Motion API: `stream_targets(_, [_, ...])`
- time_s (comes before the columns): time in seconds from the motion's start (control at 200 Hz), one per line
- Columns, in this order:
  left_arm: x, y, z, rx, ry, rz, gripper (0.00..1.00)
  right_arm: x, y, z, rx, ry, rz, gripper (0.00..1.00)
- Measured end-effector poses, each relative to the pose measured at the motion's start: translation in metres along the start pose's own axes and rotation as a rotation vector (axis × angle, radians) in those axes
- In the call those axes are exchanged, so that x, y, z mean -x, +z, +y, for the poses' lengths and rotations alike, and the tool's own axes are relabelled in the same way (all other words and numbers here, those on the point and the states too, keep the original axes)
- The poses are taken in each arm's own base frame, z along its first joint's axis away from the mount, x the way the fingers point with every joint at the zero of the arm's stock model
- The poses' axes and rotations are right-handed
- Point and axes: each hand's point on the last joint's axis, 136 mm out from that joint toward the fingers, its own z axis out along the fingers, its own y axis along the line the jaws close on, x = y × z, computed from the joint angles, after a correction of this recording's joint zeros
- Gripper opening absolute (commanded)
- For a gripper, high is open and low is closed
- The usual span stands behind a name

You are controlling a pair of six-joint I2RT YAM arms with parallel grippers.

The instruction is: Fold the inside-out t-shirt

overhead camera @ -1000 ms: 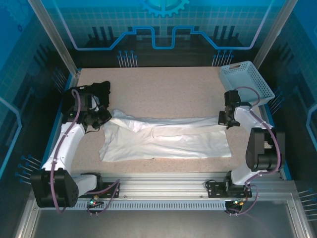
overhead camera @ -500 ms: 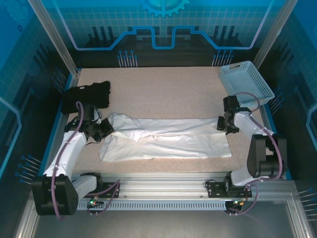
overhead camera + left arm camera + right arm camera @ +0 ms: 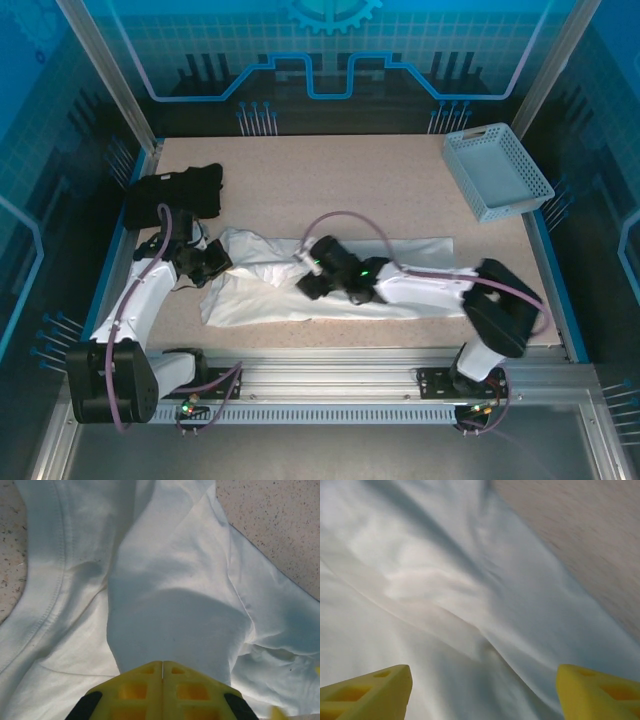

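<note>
A white inside-out t-shirt point(image 3: 250, 292) lies in the near half of a speckled beige table point(image 3: 340, 180). Its long axis runs left to right, parallel to the near edge. The left end is bunched and the right end is flat and square. The left gripper point(image 3: 205, 262) has its yellow fingers point(image 3: 145, 682) pressed together, pinching a raised fold at the left end. The right gripper point(image 3: 482, 685) hovers over the shirt's middle, its jaws spread wide. A black folded garment point(image 3: 175, 192) sits back left and a pale blue basket point(image 3: 497, 170) back right. Blue-lit panels enclose the table.
</note>
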Motion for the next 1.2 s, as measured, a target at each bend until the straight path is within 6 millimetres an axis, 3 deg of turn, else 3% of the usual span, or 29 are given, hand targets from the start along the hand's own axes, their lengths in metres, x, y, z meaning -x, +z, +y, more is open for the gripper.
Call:
stream_targets(0.095, [0.0,0.0,-0.001,-0.006,0.0,0.001,0.0,0.015,0.029,0.031,0.015,-0.072,-0.03,0.88])
stream_targets(0.195, [0.0,0.0,-0.002,-0.011,0.001,0.002,0.0,0.029,0.052,0.046,-0.014,-0.126,-0.061,0.9])
stream_targets(0.35, [0.0,0.0,-0.004,-0.021,0.001,0.004,0.0,0.042,0.076,0.05,-0.088,-0.165,-0.095,0.91])
stream_targets(0.49, [0.0,0.0,-0.004,-0.022,0.002,0.004,0.0,0.042,0.086,0.039,-0.172,-0.183,-0.103,0.9])
stream_targets(0.64, [0.0,0.0,-0.004,-0.022,0.001,0.004,0.0,0.047,0.084,0.024,-0.274,-0.19,-0.119,0.85])
stream_targets(0.735, [0.0,0.0,-0.004,-0.021,0.001,0.004,0.0,0.047,0.078,0.015,-0.325,-0.198,-0.122,0.77])
stream_targets(0.85, [0.0,0.0,-0.004,-0.021,0.002,0.004,0.0,0.042,0.06,0.006,-0.352,-0.208,-0.112,0.65])
stream_targets(1.035, [0.0,0.0,-0.004,-0.021,0.002,0.004,0.0,0.054,0.032,0.001,-0.344,-0.201,-0.134,0.48])
stream_targets(1.201, [0.0,0.0,-0.004,-0.021,0.002,0.004,0.0,0.048,0.033,0.011,-0.273,-0.221,-0.111,0.21])
